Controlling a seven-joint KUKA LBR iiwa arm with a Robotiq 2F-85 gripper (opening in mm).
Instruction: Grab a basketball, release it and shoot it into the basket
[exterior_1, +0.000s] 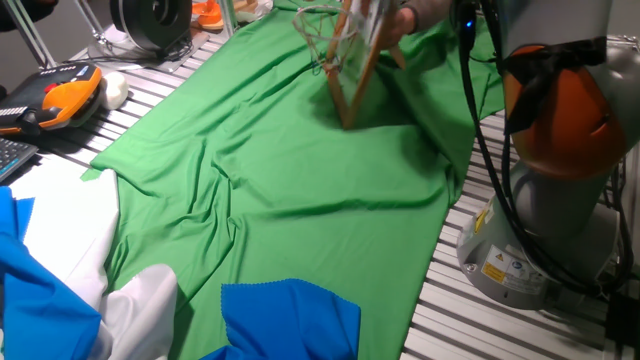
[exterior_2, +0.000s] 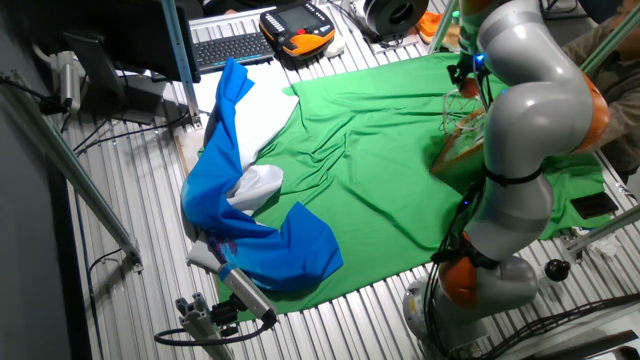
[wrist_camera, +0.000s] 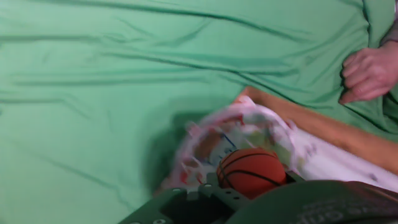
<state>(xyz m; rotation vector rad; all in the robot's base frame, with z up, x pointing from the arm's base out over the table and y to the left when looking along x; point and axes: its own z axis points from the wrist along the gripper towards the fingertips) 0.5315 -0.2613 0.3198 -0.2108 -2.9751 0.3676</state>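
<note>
Ball: your basketball (wrist_camera: 250, 172) sits at the very bottom of the hand view, right up against the hand (wrist_camera: 249, 194), dark seams showing.
Grip: the ball looks nested at the fingers, and the jaws are cut off by the frame edge, but they stand about half open and truly pinch it.
Basket: the basket (wrist_camera: 239, 138) shows as a blurred white ring straight behind the ball, its wooden-edged backboard (wrist_camera: 323, 134) running off to the right.
Key relation: ball and rim line up along the hand's own line of sight, the ball overlapping the ring's near edge; by my read a drop from here falls into or just short of the net.
Arm pose: in the other fixed view your arm (exterior_2: 530, 150) is folded high over the far side of the green cloth (exterior_2: 380, 170), wrist reaching down over the hoop.
Watch out: a person's hand (wrist_camera: 370, 73) rests on the cloth just beyond the backboard, near your drop line.
Bench: blue cloth (exterior_2: 265, 235) lies well apart, near the front edge.
</note>
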